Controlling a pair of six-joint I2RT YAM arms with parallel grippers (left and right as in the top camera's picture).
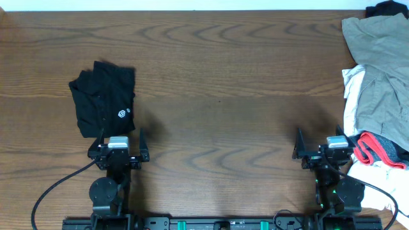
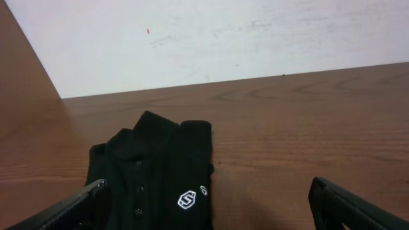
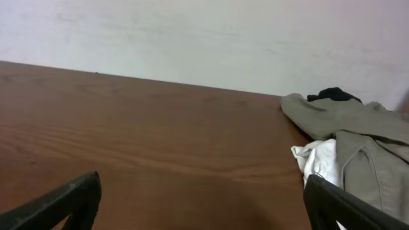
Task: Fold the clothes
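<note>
The khaki-green shorts (image 1: 377, 70) lie crumpled at the right edge of the table (image 1: 217, 76), heaped with a white garment (image 1: 351, 96) and a red-grey one (image 1: 378, 147). A black polo shirt (image 1: 103, 99) sits folded at the left. The left gripper (image 1: 121, 138) and right gripper (image 1: 318, 138) are spread wide, empty. Pinching into the heap could catch two layers and drag neighbours off the edge

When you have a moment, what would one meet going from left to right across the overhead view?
Black garment with a white logo → right end effector → khaki-green shorts.
</note>
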